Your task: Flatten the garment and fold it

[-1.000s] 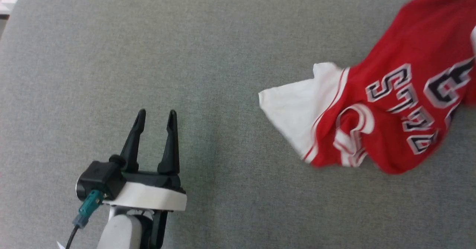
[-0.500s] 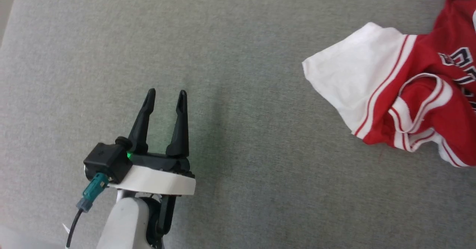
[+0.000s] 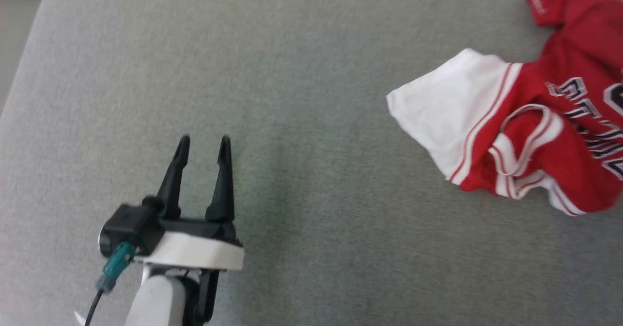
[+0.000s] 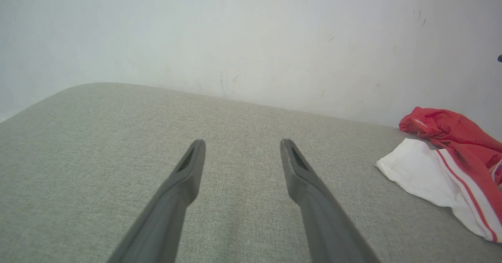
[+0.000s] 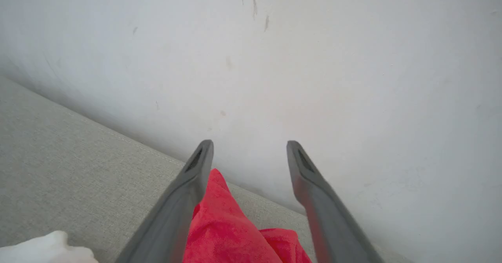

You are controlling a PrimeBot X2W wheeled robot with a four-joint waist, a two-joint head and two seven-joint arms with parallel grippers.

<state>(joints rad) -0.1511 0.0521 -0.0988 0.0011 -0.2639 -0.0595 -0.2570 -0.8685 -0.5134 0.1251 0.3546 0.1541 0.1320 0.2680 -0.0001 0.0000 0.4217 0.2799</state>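
Head view: I'm seeing the left gripper showing at 7 o'clock over the grey padded surface, fingers spread wide, gripping nothing. The garment is lying crumpled at 2 o'clock, its white sleeve pointing toward 9, well apart from that gripper. Right wrist view: the right gripper is standing wide too, with the garment's red cloth bunching between its fingers, not pinched.

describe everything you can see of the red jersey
The red jersey lies crumpled, not flat, on the grey upholstered surface, at its far right by the wall. It looks like soft knit: one white sleeve spread towards the left, red-and-white striped trim, black white-outlined lettering partly folded under. A red fold rises between the open right gripper fingers, unclamped.
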